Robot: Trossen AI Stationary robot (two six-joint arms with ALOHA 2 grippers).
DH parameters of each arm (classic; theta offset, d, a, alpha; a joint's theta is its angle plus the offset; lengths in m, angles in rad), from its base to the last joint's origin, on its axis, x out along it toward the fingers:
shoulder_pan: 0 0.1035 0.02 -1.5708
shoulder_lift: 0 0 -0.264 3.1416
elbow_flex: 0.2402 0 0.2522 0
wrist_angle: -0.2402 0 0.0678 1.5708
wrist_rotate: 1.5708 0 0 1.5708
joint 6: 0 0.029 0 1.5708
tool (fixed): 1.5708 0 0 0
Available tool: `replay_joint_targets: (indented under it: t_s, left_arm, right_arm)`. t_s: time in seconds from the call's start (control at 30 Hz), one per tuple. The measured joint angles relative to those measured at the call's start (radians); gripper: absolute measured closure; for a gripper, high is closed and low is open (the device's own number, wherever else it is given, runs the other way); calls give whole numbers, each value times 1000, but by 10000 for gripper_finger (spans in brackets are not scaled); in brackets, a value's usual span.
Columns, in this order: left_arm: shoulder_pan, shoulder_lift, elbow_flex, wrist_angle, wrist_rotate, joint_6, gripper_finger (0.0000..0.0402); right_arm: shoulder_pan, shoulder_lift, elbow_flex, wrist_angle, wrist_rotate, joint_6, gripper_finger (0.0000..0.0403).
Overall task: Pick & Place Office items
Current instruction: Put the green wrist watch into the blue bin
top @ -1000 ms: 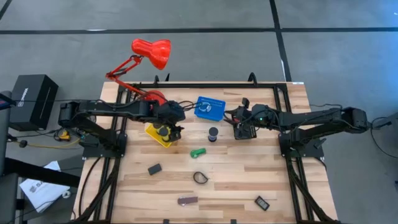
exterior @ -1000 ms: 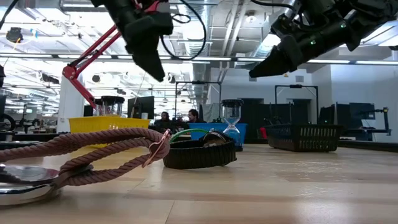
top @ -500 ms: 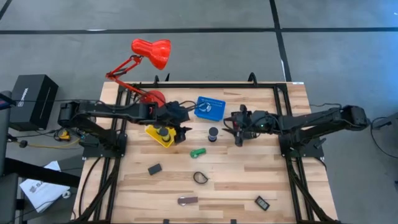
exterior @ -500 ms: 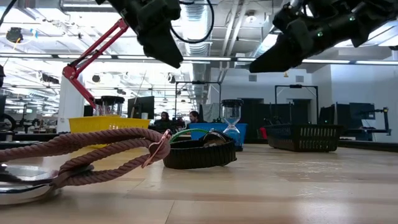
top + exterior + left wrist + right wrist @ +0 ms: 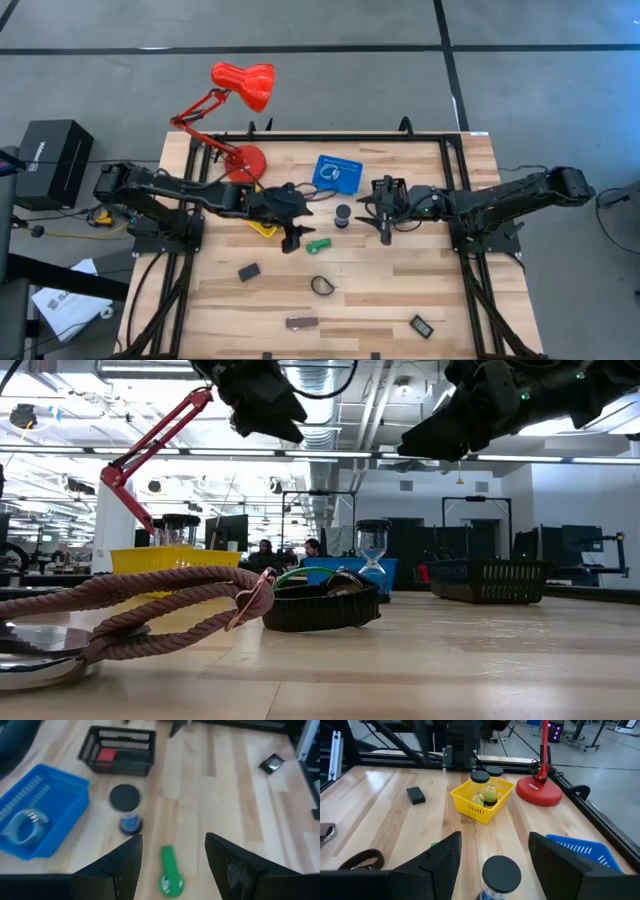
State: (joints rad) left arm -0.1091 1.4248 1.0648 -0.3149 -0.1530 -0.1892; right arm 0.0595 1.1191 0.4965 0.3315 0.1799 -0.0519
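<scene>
L claw point(image 5: 172, 865) half open, empty, over green piece point(image 5: 169, 871); R claw point(image 5: 492, 857) open by black-capped roll point(image 5: 501, 872).

On the wooden counter point(image 5: 430, 660), a brownish rope point(image 5: 150, 605) lies nearest, looped through a metal ring point(image 5: 40, 660). Just behind sits a black loop point(image 5: 322, 607). Farther back stand a yellow basket point(image 5: 180, 559), a blue basket point(image 5: 355, 572) and a black basket point(image 5: 488, 581). A red lamp arm point(image 5: 150, 445) rises at left. 2 dark arms hang overhead, the left pincer point(image 5: 262, 400) and the right pincer point(image 5: 470, 420).
</scene>
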Motion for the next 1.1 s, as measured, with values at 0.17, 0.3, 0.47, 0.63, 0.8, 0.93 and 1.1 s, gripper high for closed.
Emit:
replay_joint_targets:
  t_s: [0.17, 0.3, 0.47, 0.63, 0.8, 0.93, 1.1]
  left_arm:
    - [-66, 76, -1, 34, -4, -4, 192]
    - [-104, 172, -1, 103, -4, -7, 192]
    - [-115, 299, -1, 182, -27, -11, 192]
    - [-85, 346, -1, 177, -130, -62, 192]
    - [-55, 369, 0, 181, -130, -156, 192]
    - [-52, 395, -1, 182, -128, -159, 192]
    - [-53, 439, -1, 183, -125, -159, 192]
  right_arm:
    - [1, 0, 0, -5, 0, 0, 181]
    - [10, 0, 0, -9, 0, 0, 181]
    - [13, 0, 0, -11, 0, 0, 182]
    - [12, 0, 0, -17, 0, 0, 182]
    - [12, 0, 0, -30, 0, 1, 182]
    - [12, 0, 0, -33, 0, 0, 182]
    - [12, 0, 0, -32, 0, 0, 182]
